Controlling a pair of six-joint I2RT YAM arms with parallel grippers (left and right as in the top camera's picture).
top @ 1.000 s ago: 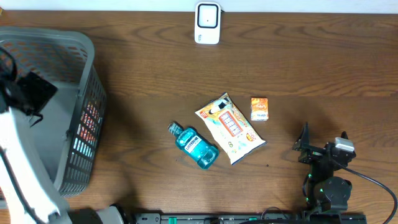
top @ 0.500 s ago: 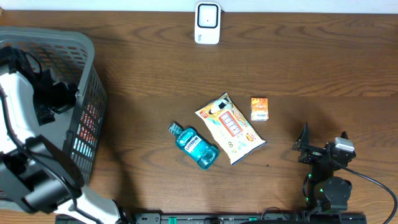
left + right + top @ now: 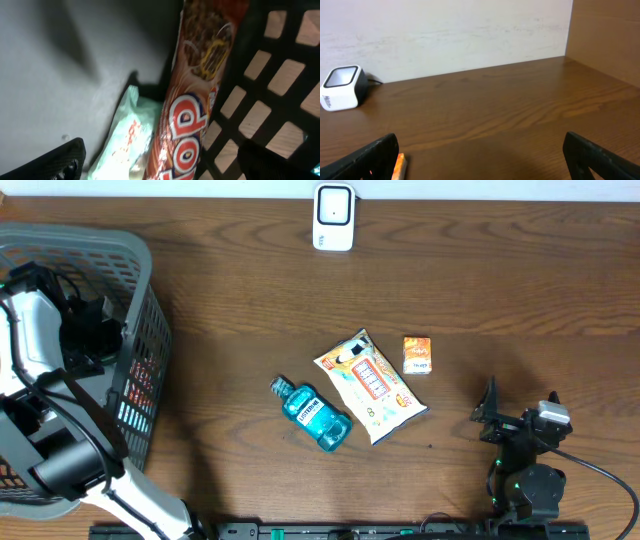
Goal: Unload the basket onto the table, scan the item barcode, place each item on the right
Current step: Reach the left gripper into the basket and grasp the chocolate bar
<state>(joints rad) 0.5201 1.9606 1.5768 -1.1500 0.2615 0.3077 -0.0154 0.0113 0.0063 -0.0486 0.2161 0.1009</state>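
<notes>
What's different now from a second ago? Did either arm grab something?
The left gripper moved further into the basket, ending beside its slatted wall, near a brown snack pack. It is open and holds nothing. The right gripper, mouthwash bottle, snack bag, orange box and scanner stayed put.

you have a brown wooden table (image 3: pixel 500 290) filling the overhead frame. just below its centre a blue mouthwash bottle (image 3: pixel 313 415) lies on its side. close to its right lies a yellow snack bag (image 3: pixel 370 385), set at a slant. a small orange box (image 3: pixel 417 354) sits just right of the bag's upper end. a grey mesh basket (image 3: pixel 145 370) stands at the left edge.
</notes>
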